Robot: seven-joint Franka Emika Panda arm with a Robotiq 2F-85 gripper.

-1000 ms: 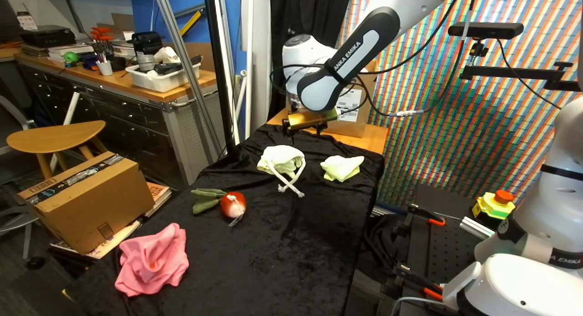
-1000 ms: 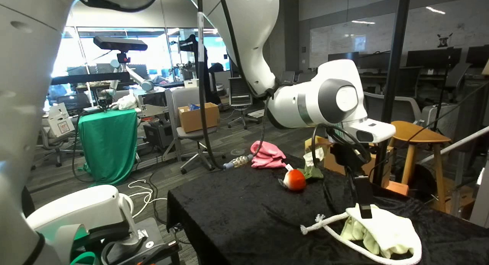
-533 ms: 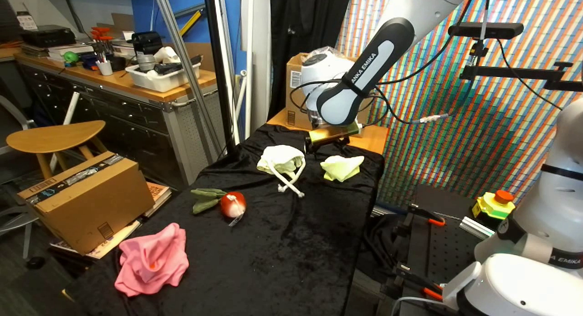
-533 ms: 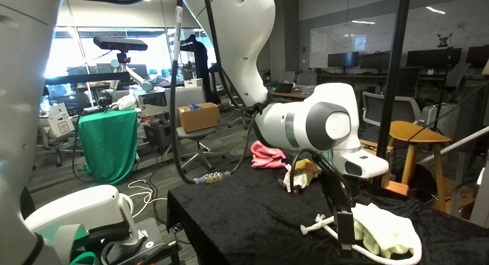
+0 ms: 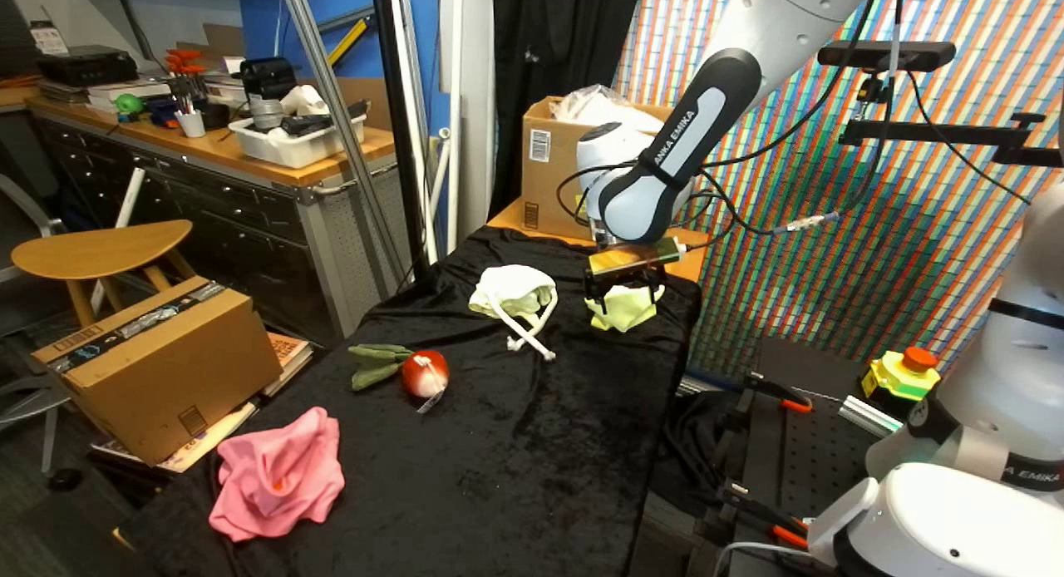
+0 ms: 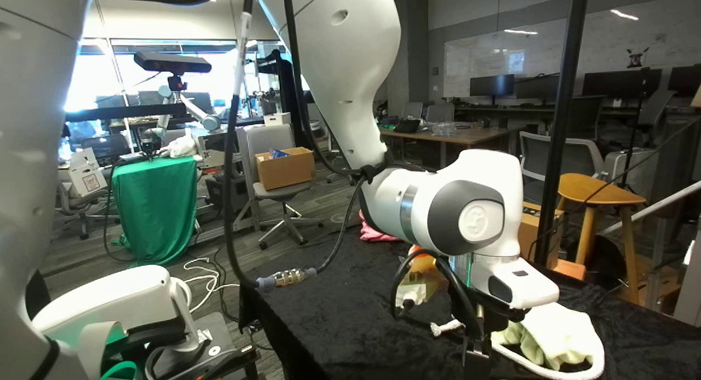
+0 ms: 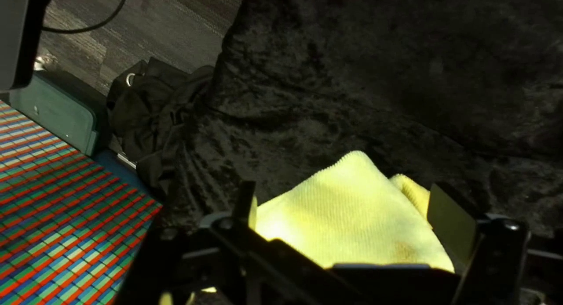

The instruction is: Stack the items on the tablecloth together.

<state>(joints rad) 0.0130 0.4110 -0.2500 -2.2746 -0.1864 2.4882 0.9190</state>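
Slants down close over pale yellow-green cloth (image 7: 352, 221), aiming tool (image 5: 627, 304) downward with jaws wide apart, gripping nothing.

Your arm (image 5: 702, 115) slants down from the upper right in an exterior view, its wrist (image 5: 640, 207) bent so that your claw (image 7: 345, 206) points downward. In the wrist view, the claw's two dark fingers (image 7: 244, 201) stand wide apart, their flat pads (image 7: 449, 228) facing each other across the gap.
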